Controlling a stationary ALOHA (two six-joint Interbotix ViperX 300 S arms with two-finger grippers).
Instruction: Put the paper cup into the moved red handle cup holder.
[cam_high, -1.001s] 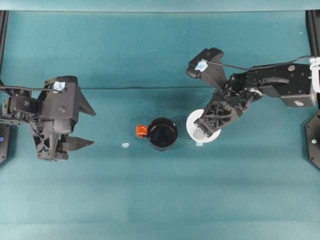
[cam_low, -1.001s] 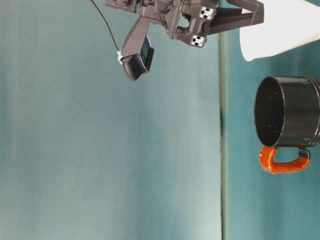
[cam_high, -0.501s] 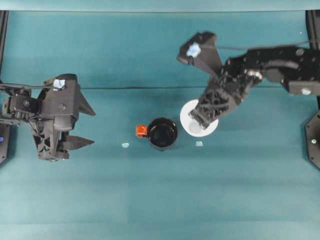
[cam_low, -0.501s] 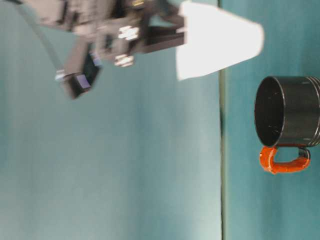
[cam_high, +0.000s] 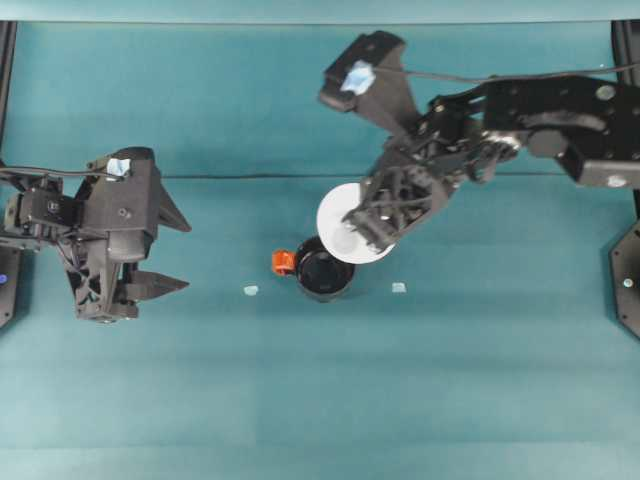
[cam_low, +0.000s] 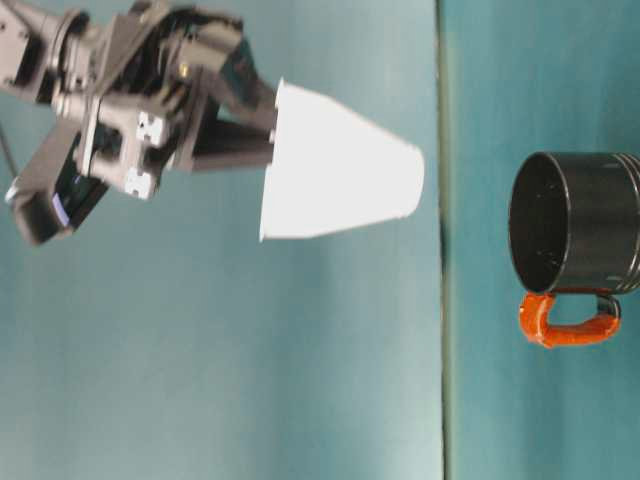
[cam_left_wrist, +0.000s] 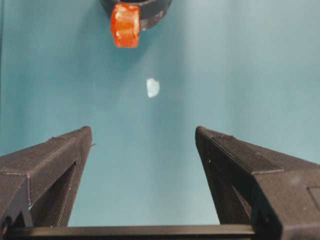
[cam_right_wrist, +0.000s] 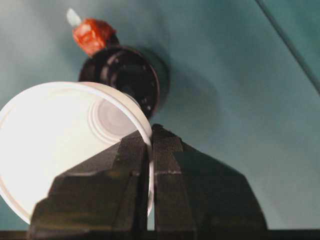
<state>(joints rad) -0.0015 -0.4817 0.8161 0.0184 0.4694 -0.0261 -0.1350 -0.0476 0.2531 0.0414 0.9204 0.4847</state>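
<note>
One right hand (cam_right_wrist: 150, 145) pinches the white tapered paper cup's (cam_low: 335, 175) rim; centre its base over the glossy black red-handled holder (cam_high: 325, 270), then lower squarely.

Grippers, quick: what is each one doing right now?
Left gripper: open, holding nothing.
Right gripper: fingers shut on the paper cup rim, cup held in the air near the red handle cup holder.

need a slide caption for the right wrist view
Right gripper pinches the paper cup by its rim, held above the black holder with its red handle.
</note>
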